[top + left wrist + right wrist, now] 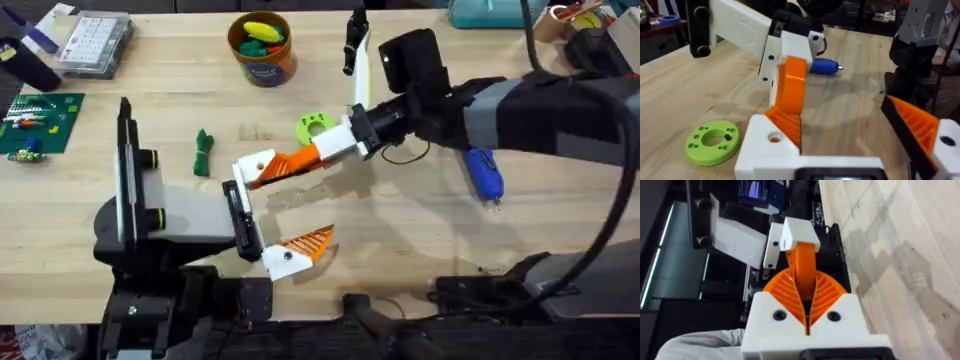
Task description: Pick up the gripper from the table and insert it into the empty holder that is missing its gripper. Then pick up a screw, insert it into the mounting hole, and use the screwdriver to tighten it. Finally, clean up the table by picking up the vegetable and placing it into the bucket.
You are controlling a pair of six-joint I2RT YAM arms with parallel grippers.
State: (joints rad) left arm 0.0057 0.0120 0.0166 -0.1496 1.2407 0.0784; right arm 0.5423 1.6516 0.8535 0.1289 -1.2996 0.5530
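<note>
My right gripper point(318, 152) point(805, 282) is shut on the orange pad of the loose gripper point(268, 167) point(800, 250). It holds the piece's white base against the black holder point(238, 215) on the left arm. The base point(767, 145) shows a small hole. My left gripper point(300, 205) stands open, its mounted finger point(300, 247) point(920, 127) well apart from the held piece. The blue screwdriver point(485, 175) point(825, 65) lies on the table to the right. Left of the grippers lies the dark-green vegetable point(203, 152). The orange bucket point(262, 62) stands at the back. I can make out no screw.
A lime-green ring point(315, 127) point(713, 142) lies just behind the grippers. A clear compartment box point(95, 42) and a green board point(38, 122) sit at the back left. A black upright mount point(125, 175) is on my left arm. A black-and-white part point(355, 45) is mounted on my right arm.
</note>
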